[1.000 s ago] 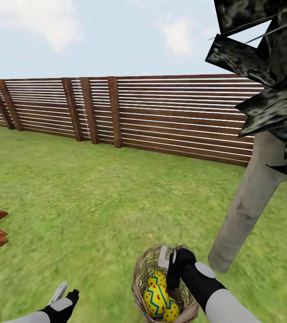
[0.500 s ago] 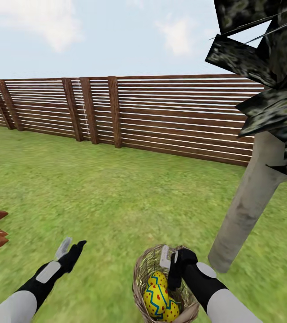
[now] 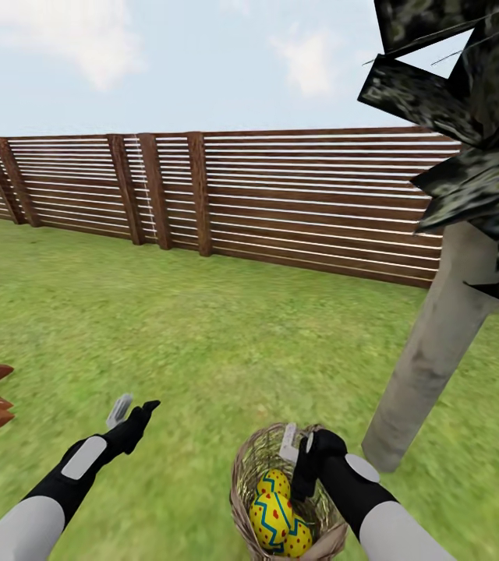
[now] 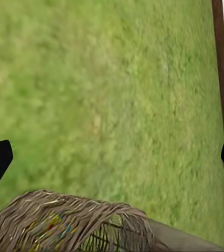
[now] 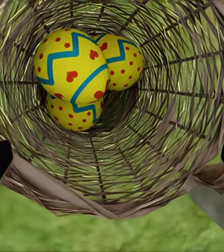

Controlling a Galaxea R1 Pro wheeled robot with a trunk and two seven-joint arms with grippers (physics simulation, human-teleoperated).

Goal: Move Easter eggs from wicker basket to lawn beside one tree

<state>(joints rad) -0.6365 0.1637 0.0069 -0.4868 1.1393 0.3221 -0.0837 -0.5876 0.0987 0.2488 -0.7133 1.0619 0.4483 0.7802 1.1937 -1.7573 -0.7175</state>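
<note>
Garden: lawn [image 3: 203,327] of mottled green grass, bounded by a brown slat fence [image 3: 296,195].
Wicker basket [image 3: 253,467]: stands on the grass just beside the pale tree trunk [image 3: 429,358].
Easter eggs [image 5: 72,65]: all three lie together at the basket's bottom.
Right gripper [image 3: 298,444]: poised over the basket's rim, fingers spread wide, empty.
Left gripper [image 3: 134,409]: hovers above bare grass, apart from the basket, fingers spread, empty.

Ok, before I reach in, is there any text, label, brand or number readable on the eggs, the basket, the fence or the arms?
None: no words, labels, brands or numbers can be read in any view.
The three Easter eggs carry only blue zigzag bands, red dots and red heart marks, not lettering.
The wicker basket, the fence, the tree and both arms are unmarked.
</note>
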